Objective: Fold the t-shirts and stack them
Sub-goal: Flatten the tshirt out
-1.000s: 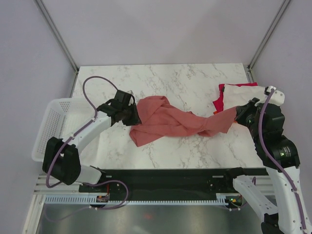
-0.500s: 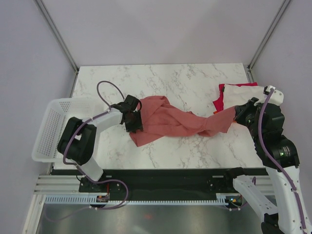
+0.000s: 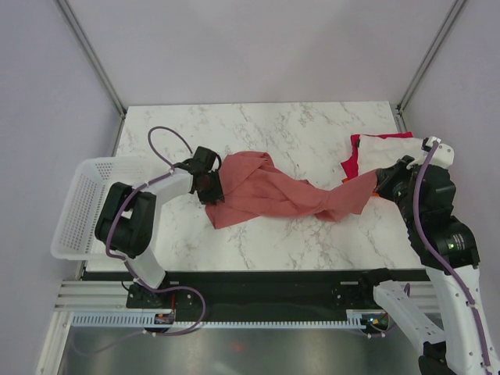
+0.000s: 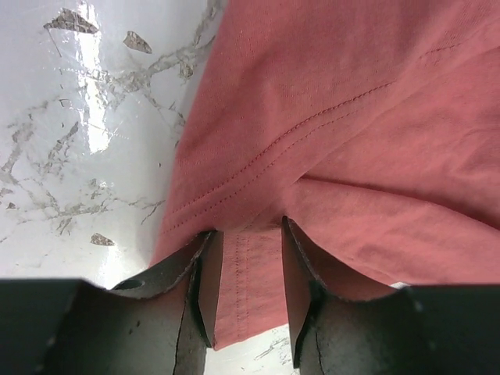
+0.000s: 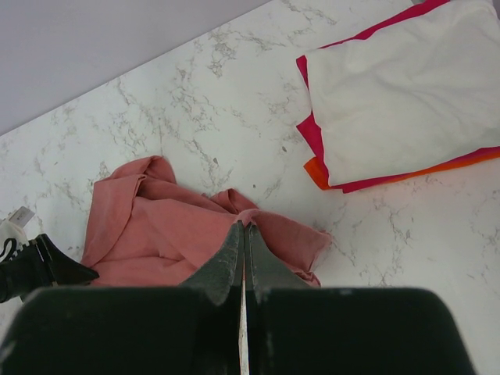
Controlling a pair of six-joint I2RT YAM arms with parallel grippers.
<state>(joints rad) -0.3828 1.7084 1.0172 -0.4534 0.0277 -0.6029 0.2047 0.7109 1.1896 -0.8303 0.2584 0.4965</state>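
Note:
A salmon-red t-shirt (image 3: 266,195) lies bunched and stretched across the middle of the table. My left gripper (image 3: 209,187) is at its left edge. In the left wrist view the gripper (image 4: 246,226) stands open, with a stitched hem strip of the shirt (image 4: 351,117) lying flat between its fingers. My right gripper (image 3: 380,186) is shut on the shirt's right end, pinching a fold of the cloth (image 5: 156,226) at its tips (image 5: 244,226). A folded stack sits at the back right: a cream-white shirt (image 5: 398,86) on top, with a magenta one (image 5: 312,137) and an orange one (image 5: 316,173) under it.
A white plastic mesh basket (image 3: 78,203) hangs off the table's left edge beside the left arm. The folded stack (image 3: 387,148) lies just behind the right gripper. Marble table top (image 3: 297,129) shows behind the shirt.
The left arm's elbow has swung in toward the table while its gripper stayed at the shirt's left edge, shifting slightly. The right arm has not moved.

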